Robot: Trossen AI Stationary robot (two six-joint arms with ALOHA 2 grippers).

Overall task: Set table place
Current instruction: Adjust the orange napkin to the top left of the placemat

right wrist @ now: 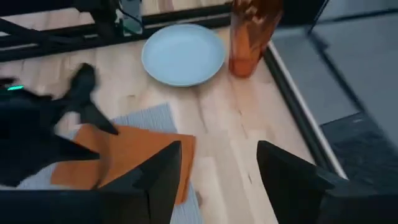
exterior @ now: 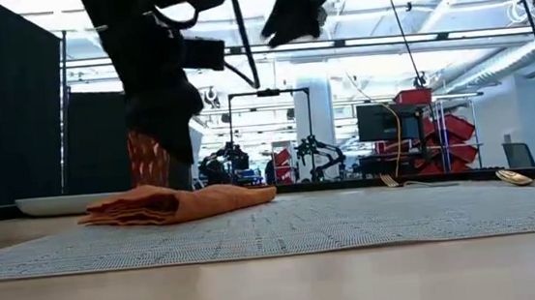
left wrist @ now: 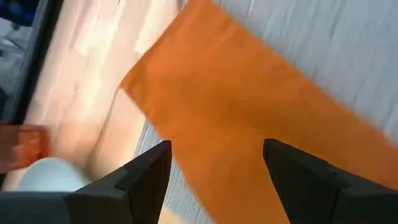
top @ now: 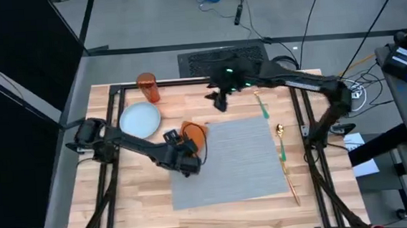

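The folded orange napkin (top: pixel 195 132) lies over the far left corner of the grey placemat (top: pixel 232 162), partly on the wood. My left gripper (left wrist: pixel 214 171) hangs open just above the napkin (left wrist: pixel 236 124), one finger over it and the other just off its edge, touching nothing. My right gripper (top: pixel 220 100) is open in the air over the table's far middle, beyond the placemat. The pale-blue plate (top: pixel 140 120) and the orange tumbler (top: pixel 148 88) stand on the wood at the far left. In the right wrist view the plate (right wrist: pixel 183 55), tumbler (right wrist: pixel 249 37) and napkin (right wrist: pixel 134 158) show ahead of the fingers.
Gold cutlery with green handles lies to the right of the placemat: a fork (top: pixel 262 107) at the far corner, a spoon (top: pixel 281 141) and a knife (top: pixel 292 185) along the right edge. Black frame rails (top: pixel 114 170) run along the table's sides.
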